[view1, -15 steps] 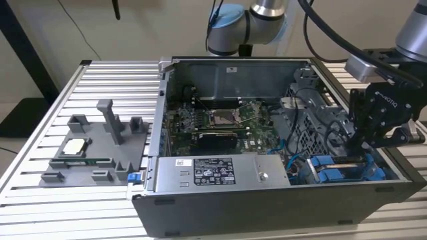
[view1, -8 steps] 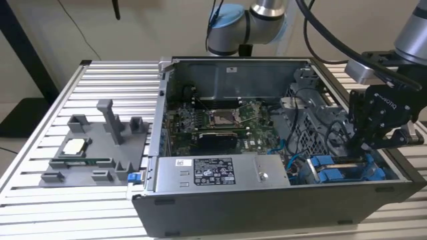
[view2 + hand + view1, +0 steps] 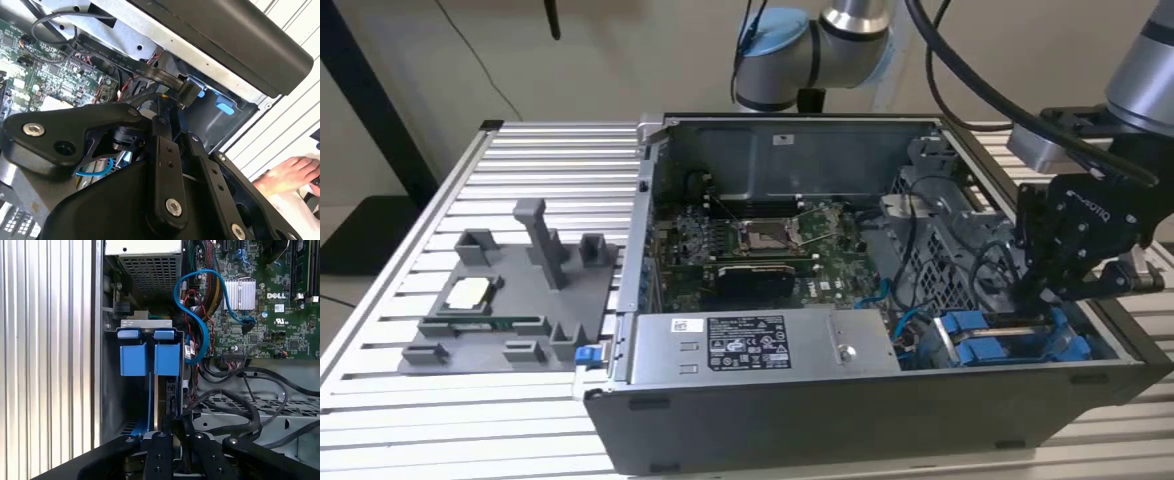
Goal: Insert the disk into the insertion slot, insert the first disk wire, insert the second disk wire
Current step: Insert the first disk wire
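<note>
The disk [image 3: 169, 390] stands on edge in its blue carrier frame [image 3: 135, 357], down inside the insertion slot [image 3: 114, 402] at the case's front corner on the exterior view's right. My gripper [image 3: 1025, 316] reaches straight down into that bay. Its black fingers [image 3: 161, 442] close around a black disk wire's plug at the disk's end away from the two blue tabs [image 3: 974, 335]. A blue wire [image 3: 199, 315] loops beside the bay. Black wires [image 3: 240, 400] lie over the perforated cage next to it. A black wire with a flat plug [image 3: 189, 93] hangs just ahead of the gripper's linkage.
The labelled grey power-supply box [image 3: 747, 345] sits beside the bay, with the motherboard [image 3: 761, 240] behind it. A grey fixture block [image 3: 507, 300] lies on the slatted table [image 3: 400, 400] on the exterior view's left. A person's hand [image 3: 289, 175] rests on the slats outside the case.
</note>
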Action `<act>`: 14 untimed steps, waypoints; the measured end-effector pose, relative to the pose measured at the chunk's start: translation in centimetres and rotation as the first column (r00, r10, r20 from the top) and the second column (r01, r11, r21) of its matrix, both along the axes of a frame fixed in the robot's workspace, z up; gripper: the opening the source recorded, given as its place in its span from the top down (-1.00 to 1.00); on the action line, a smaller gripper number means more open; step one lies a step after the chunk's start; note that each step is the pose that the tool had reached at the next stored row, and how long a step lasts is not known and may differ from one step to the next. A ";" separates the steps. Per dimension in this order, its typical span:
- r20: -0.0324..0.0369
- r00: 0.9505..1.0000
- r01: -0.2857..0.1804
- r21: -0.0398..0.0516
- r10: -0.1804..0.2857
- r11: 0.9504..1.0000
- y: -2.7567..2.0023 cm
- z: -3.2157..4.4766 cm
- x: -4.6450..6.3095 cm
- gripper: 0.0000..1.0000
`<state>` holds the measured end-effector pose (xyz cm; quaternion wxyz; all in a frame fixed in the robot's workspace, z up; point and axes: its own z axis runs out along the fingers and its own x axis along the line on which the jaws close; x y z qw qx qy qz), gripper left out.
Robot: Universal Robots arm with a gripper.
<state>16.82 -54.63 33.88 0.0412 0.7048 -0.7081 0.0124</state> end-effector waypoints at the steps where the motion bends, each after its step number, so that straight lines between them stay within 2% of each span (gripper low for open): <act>1: 0.000 1.000 0.000 0.000 0.000 1.000 0.00 -0.05 0.0 0.62; 7: 0.000 1.000 0.000 0.001 0.000 1.000 0.00 -0.83 0.0 0.59; 8: 0.000 1.000 0.000 0.001 0.000 1.000 0.00 -0.80 0.0 0.46; 11: -0.007 1.000 0.000 0.000 0.000 1.000 0.00 -0.12 0.0 0.46; 14: -0.009 1.000 0.000 0.000 0.000 1.000 0.00 1.15 0.0 0.46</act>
